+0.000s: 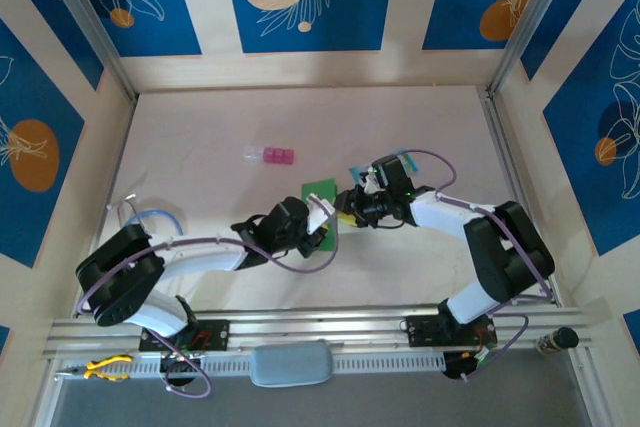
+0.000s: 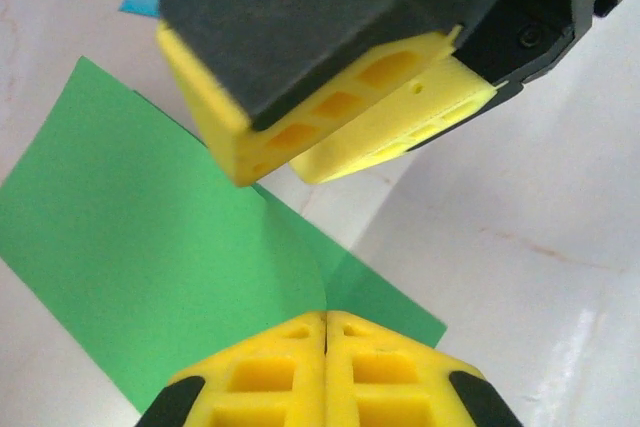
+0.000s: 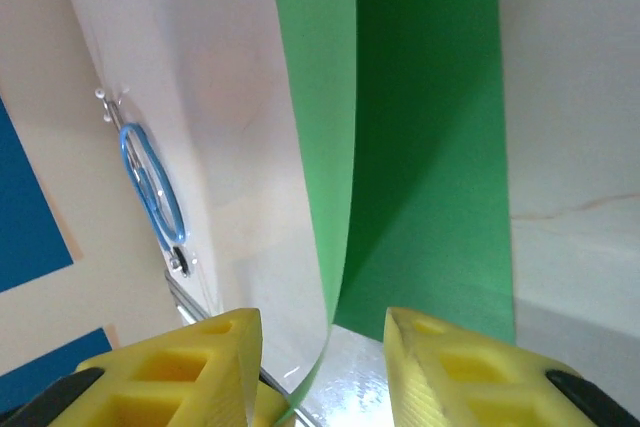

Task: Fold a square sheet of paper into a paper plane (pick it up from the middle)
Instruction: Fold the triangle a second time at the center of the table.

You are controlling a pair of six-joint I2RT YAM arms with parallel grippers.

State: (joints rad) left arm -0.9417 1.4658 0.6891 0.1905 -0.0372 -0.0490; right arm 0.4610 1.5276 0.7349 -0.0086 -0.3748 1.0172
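The square sheet of paper point(image 1: 320, 197) is bright green and held up off the table, bent into a soft fold. My left gripper point(image 2: 325, 319) is shut on its near edge, yellow fingertips pressed together with the sheet point(image 2: 140, 237) pinched between them. In the top view the left gripper point(image 1: 324, 229) meets the right gripper point(image 1: 346, 209) at the sheet's right side. My right gripper point(image 3: 322, 337) stands open, and the curled edge of the paper point(image 3: 430, 147) runs down through the gap between its fingers. The right gripper's fingers point(image 2: 380, 132) hang just above the sheet, slightly apart.
A small pink block point(image 1: 270, 155) lies on the table beyond the paper. A pale blue packet point(image 1: 358, 169) sits under the right wrist. A blue cable loop point(image 1: 152, 217) lies at the left wall, and yellow-handled pliers point(image 1: 105, 368) on the front rail.
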